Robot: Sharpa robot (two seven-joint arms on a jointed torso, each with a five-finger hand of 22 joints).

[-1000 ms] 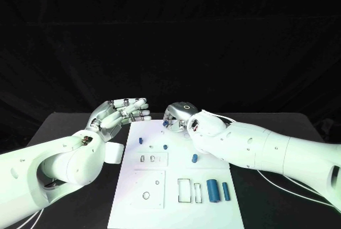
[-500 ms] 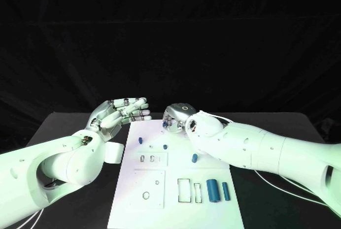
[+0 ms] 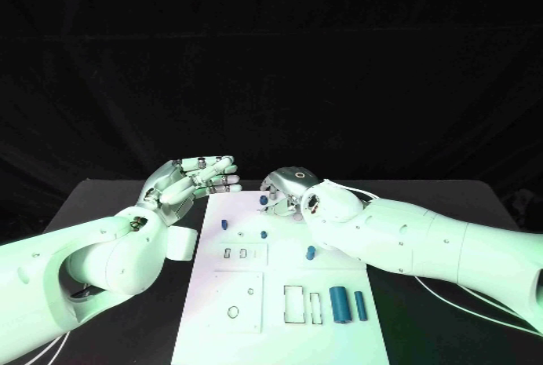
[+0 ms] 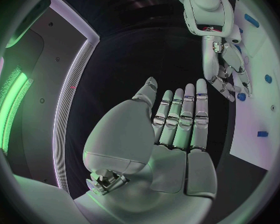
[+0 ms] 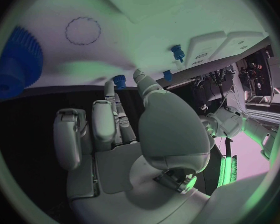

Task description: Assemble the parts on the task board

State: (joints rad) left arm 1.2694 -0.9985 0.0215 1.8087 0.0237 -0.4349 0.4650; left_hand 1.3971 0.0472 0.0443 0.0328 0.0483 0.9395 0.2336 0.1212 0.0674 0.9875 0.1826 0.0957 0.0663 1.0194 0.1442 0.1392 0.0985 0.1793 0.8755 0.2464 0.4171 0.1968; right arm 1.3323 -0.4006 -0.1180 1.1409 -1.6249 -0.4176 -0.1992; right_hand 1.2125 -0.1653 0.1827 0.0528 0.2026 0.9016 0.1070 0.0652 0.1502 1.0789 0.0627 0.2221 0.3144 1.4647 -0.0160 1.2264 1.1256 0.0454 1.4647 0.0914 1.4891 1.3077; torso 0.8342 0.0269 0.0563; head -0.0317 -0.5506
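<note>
Right hand (image 3: 283, 194) edged to the right, fingers curled beside a blue part (image 5: 119, 80); left hand (image 4: 177, 129) spread, holding nothing.

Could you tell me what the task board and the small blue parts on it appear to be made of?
The task board looks like matte white plastic or painted sheet: flat, even, with crisp cut-out outlines. The blue parts look like moulded or printed plastic, uniformly coloured with a dull sheen; one shows ridged, gear-like edges. Neither is certain from looks alone.

I see a flat black matte table (image 3: 113, 200) beneath the work area. A black cloth backdrop (image 3: 271, 74) hangs behind it.
</note>
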